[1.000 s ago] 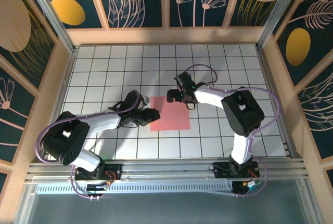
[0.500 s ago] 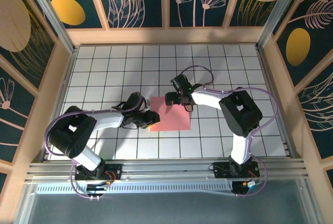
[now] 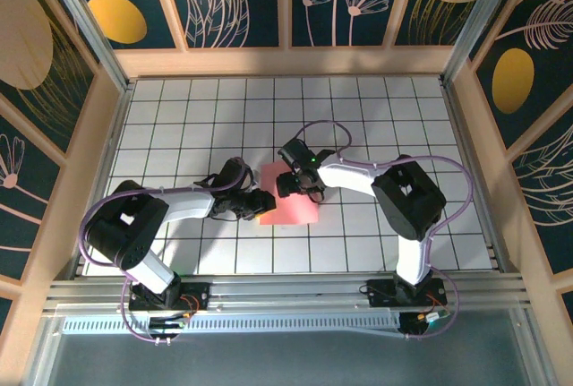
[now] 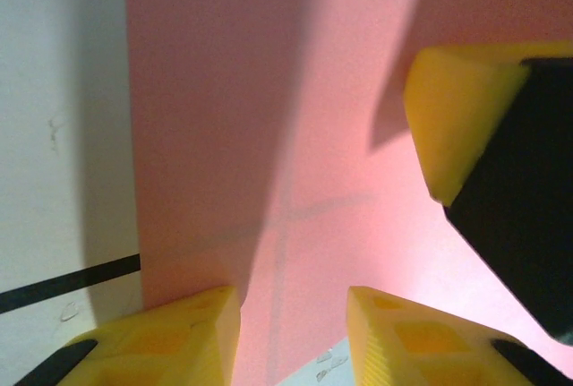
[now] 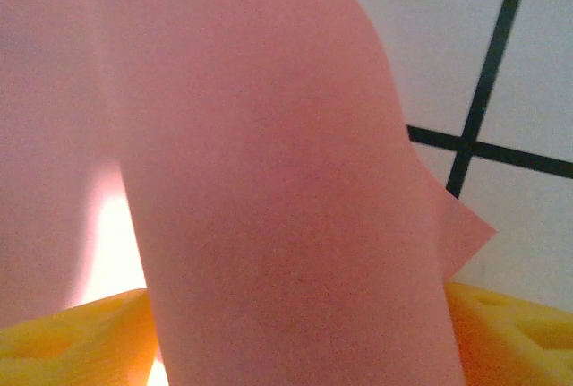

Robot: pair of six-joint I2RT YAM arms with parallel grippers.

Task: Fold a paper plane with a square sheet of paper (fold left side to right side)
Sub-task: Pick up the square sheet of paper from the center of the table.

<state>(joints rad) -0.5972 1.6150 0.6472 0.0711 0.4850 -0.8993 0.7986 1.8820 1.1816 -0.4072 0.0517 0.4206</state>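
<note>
The square sheet of paper (image 3: 300, 211) is salmon pink and lies mid-table. My left gripper (image 3: 261, 202) sits at its left edge. In the left wrist view its yellow fingers (image 4: 179, 341) stand apart over the flat paper (image 4: 269, 90), with nothing pinched between them. My right gripper (image 3: 288, 184) is over the sheet's upper part, and one of its yellow fingers (image 4: 457, 108) shows close to the left gripper. In the right wrist view a raised hump of paper (image 5: 269, 135) spans the gap of the right gripper (image 5: 295, 332), between fingers (image 5: 510, 323) that are set wide apart.
The white tiled table (image 3: 179, 117) has bare tiles all around the sheet. Wooden walls with dark floral panels close off the left, far and right sides. A metal rail (image 3: 286, 292) carrying both arm bases runs along the near edge.
My right gripper has slid left across the sheet and its jaws have narrowed. The paper now looks narrower and bulges up between them. My left gripper came down a little at the sheet's left edge.
</note>
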